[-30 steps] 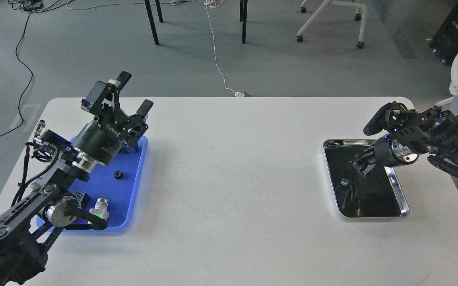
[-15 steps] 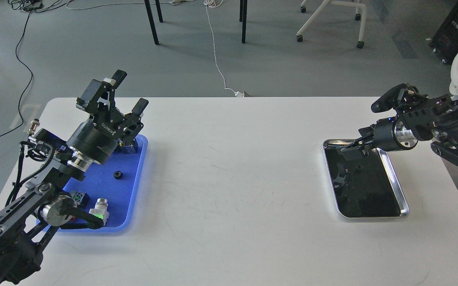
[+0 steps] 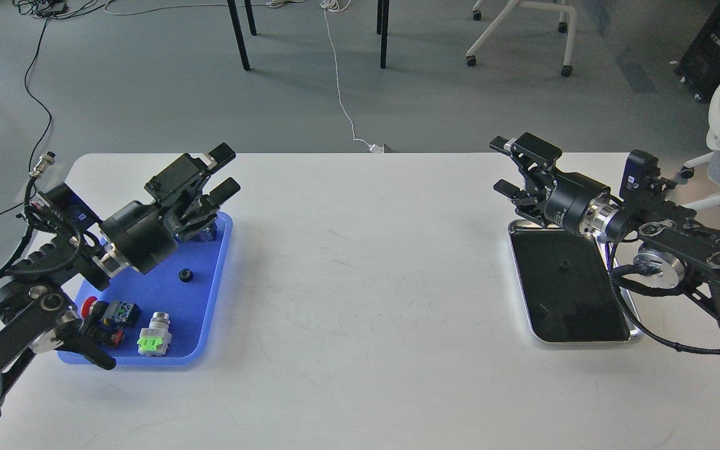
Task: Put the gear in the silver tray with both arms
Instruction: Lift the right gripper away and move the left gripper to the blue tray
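A: Head view, then. What's different from a second ago?

B: The right end effector point(image 3: 505, 165) has lifted out of the silver tray point(image 3: 634, 334) and now hangs past its 12 o'clock rim, fingers spread wide and holding nothing. A small dark gear point(image 3: 563, 265) lies on the tray's mirror bottom, toward 12 o'clock of its centre.

A: So that one is delivered?

B: I'd judge so; it sits free, clear of the fingers.

A: And the left side?

B: The left end effector point(image 3: 224, 169) has swung lower and turned, hovering over the 1 o'clock corner of the blue tray point(image 3: 210, 325), fingers parted and empty. Another black gear point(image 3: 185, 274) rests on the blue tray just at 6 o'clock of it, near the push buttons point(image 3: 127, 320). That looks like the next pick.
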Controlling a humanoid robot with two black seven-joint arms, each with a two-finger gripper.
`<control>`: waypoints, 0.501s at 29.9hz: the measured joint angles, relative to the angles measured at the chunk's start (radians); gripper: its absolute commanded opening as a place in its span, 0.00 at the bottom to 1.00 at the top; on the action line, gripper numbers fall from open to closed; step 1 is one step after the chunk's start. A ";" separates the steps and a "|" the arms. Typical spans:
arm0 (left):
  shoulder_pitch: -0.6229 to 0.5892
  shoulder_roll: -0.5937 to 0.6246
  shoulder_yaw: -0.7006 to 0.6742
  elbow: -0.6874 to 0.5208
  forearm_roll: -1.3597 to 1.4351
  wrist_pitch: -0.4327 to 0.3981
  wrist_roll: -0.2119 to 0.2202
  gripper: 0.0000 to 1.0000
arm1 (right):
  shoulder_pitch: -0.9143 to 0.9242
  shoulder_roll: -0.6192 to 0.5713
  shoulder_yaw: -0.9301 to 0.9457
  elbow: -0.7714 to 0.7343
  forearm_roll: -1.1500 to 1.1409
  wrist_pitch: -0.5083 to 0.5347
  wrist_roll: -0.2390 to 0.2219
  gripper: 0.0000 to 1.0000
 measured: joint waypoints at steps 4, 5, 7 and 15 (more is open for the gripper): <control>-0.050 0.101 0.041 -0.010 0.322 -0.048 0.000 0.98 | -0.063 0.017 0.063 0.022 0.044 0.001 0.000 0.98; -0.072 0.130 0.067 -0.011 0.391 -0.051 0.000 0.98 | -0.070 0.017 0.069 0.025 0.045 0.001 0.000 0.98; -0.146 0.190 0.158 -0.011 0.548 -0.052 0.000 0.98 | -0.080 0.018 0.075 0.028 0.047 0.001 0.000 0.98; -0.479 0.220 0.595 0.100 0.913 0.007 0.000 0.94 | -0.086 0.018 0.079 0.031 0.046 0.001 0.000 0.98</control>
